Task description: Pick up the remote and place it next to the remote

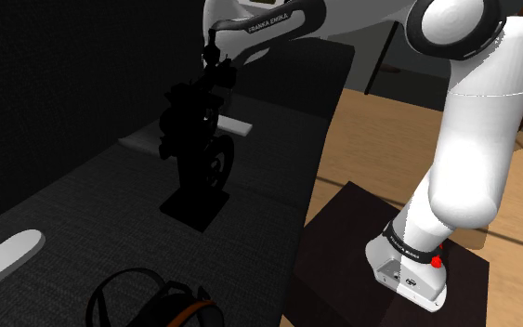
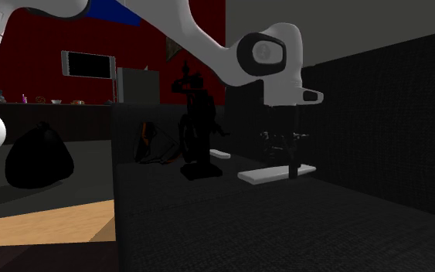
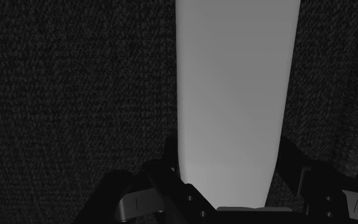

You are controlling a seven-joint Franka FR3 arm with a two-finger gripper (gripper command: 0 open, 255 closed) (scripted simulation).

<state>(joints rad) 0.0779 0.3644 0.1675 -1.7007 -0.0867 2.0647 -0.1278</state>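
Observation:
A long white remote point(image 3: 231, 83) lies between my black fingers, which clasp its two long sides near one end. In the second exterior view my gripper point(image 2: 293, 171) points straight down, shut on this remote point(image 2: 266, 175), at or just above the dark fabric seat point(image 2: 285, 232); I cannot tell whether it touches. In the shoulder view the same remote point(image 1: 234, 124) shows past a black figurine point(image 1: 197, 153) that hides my gripper. A second white remote point(image 1: 5, 261) lies at the shoulder view's lower left, far from the first.
The black figurine point(image 2: 196, 127) stands on a flat base between the two remotes. Black headphones point(image 1: 148, 302) lie near the second remote. The dark backrest point(image 2: 393, 116) rises behind the gripper. My stand point(image 1: 394, 269) sits on a wooden floor point(image 1: 380, 139).

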